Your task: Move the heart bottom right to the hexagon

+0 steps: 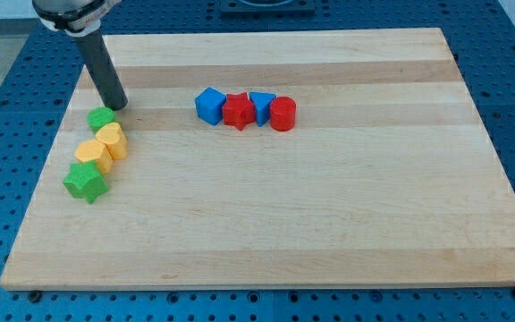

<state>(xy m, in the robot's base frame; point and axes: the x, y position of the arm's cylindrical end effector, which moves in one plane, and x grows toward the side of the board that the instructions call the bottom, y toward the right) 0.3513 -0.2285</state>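
A yellow heart (113, 139) lies near the board's left edge. A yellow hexagon (92, 154) touches it on its lower left. A small green round block (102, 117) sits just above the heart, and a green star (85, 182) sits below the hexagon. These blocks form a slanted column. My tip (119, 105) rests on the board just above and to the right of the green round block, close to it and above the heart.
A row of touching blocks sits at the upper middle: a blue cube (209, 105), a red star (238, 111), a blue triangle (262, 105) and a red cylinder (282, 114). The wooden board (329, 224) lies on a blue perforated table.
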